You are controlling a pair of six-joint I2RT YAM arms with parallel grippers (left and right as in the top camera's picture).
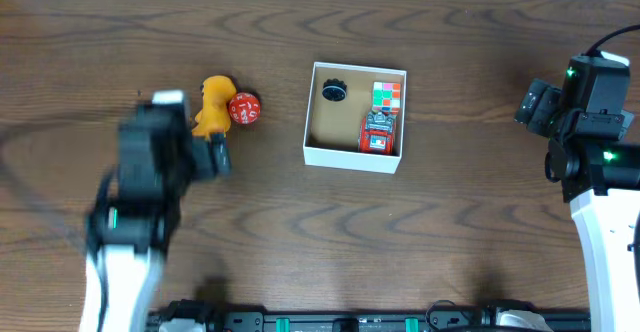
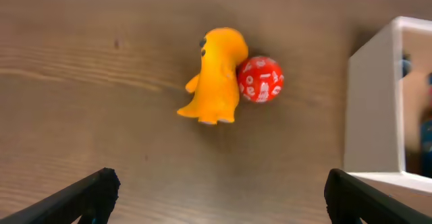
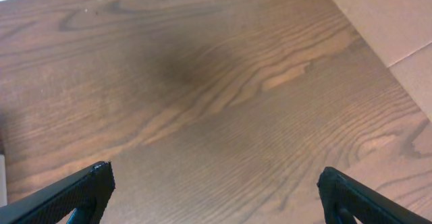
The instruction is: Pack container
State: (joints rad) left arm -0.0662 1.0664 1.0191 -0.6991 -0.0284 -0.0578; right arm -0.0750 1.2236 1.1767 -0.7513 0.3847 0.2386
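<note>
Left hand (image 2: 223, 181) is hanging released, fingers spread wide, just short of an orange toy figure (image 2: 216, 75) that is lying on the table (image 2: 81, 82), with a red many-sided die (image 2: 260, 79) touching its side. The container (image 1: 350, 158) is sitting near the middle of the table, close to the right of the pair. Its white wall is showing at the edge of the left wrist view.

Collecting the figure seems to be the step in hand. Doing it well probably means centring the fingers over the toy's body and closing across its narrow width. The die should stay outside the grip, since a brushed die is likely to roll away. The lift then needs to clear the thin wall before lowering, because a light cardboard box would probably slide if bumped.

Inside the box, a black toothed disc (image 1: 334, 91) is occupying the far left corner. A colour puzzle cube (image 1: 387, 94) and a red toy (image 1: 377, 132) are filling the right side, leaving bare brown floor at the near left. That looks like the safest landing spot.

Right hand (image 3: 216, 177) is also standing open, over bare wood well apart at the table's right edge, blocking nothing.
</note>
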